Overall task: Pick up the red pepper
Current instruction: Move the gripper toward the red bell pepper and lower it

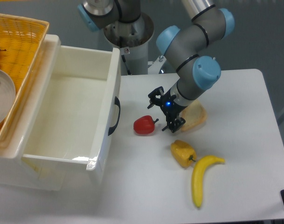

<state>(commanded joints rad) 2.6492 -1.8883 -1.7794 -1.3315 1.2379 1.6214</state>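
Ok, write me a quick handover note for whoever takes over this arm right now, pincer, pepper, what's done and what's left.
Pincer: open and empty, just right of the red pepper, close to its stem but not around it.
Red pepper: lying on the white table, between the drawer handle and the pincer.
Nearby: yellow pepper and banana further front-right, a tan bread-like piece right of the pincer.
Done: approach only.
Left: centre the pincer over the red pepper, close, lift.

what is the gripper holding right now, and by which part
Nothing. The gripper is open and empty, just right of the red pepper, which lies on the table untouched.
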